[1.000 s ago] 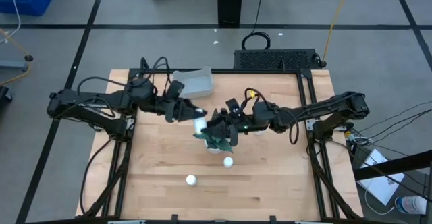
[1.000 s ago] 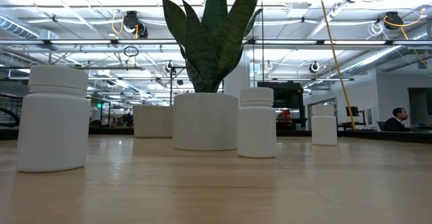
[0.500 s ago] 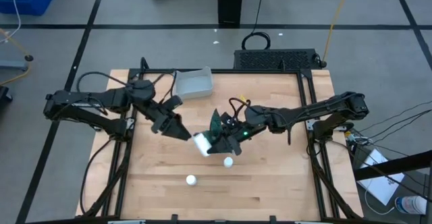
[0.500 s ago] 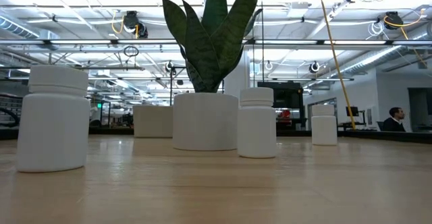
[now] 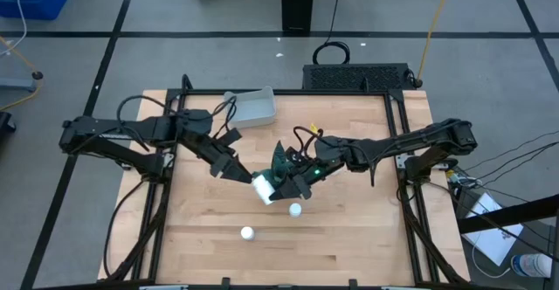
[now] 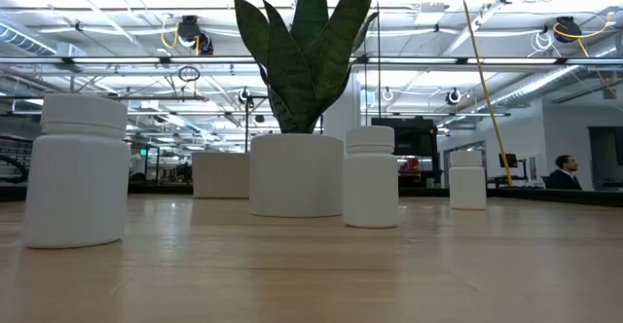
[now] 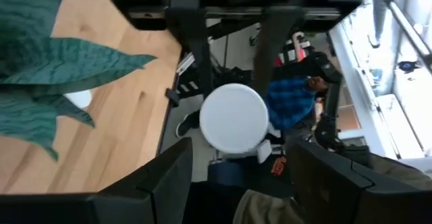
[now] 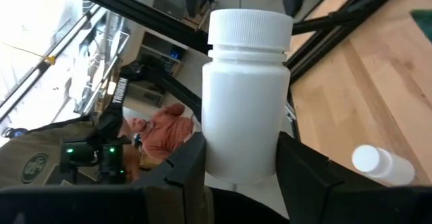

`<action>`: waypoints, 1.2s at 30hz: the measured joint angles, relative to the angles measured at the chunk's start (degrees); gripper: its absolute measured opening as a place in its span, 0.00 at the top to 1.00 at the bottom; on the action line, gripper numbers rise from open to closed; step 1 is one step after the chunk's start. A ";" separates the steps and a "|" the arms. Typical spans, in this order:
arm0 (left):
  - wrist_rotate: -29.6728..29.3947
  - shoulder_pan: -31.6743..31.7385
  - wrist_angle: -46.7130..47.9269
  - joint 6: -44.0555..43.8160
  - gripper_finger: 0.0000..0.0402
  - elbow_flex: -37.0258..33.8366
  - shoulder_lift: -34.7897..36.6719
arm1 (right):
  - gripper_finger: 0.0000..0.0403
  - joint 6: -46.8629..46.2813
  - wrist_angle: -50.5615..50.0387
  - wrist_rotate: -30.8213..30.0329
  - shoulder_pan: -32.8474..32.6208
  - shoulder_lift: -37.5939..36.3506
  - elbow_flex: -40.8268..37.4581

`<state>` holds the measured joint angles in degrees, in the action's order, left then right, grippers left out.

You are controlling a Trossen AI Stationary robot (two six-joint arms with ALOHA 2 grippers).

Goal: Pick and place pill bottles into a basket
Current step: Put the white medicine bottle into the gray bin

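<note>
The step in hand reads as a mid-air transfer over the bare, pale wooden table [image 5: 349, 238]. The low-walled, smooth plastic basket [image 5: 251, 107] lies well behind the left gripper [image 5: 242, 175] at the table's far edge. The right gripper [image 5: 283, 182] pinches the base of one pill bottle [image 8: 246, 102], a smooth white cylinder with a ribbed round cap. The left gripper's fingers [image 7: 172, 177] are spread, with that cap facing them just ahead. The next move would call for closing squarely on the slick, rigid body before the right lets go, then carrying it back to the basket.
</note>
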<state>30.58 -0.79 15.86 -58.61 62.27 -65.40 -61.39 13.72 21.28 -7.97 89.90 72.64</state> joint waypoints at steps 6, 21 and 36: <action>0.28 -0.15 -0.13 0.02 0.40 0.01 -0.63 | 0.66 0.25 -0.42 -0.05 0.03 -0.01 0.00; 3.02 -0.49 -5.45 -2.24 0.40 -0.11 -5.47 | 0.66 -0.31 -0.82 -0.07 0.42 0.01 0.00; 2.53 -0.47 -7.15 -2.84 0.58 -0.03 -5.91 | 0.66 -0.45 -1.71 1.44 0.37 0.03 0.00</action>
<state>33.11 -1.26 8.72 -61.45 62.24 -71.31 -61.84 12.01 22.72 -7.60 89.93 72.64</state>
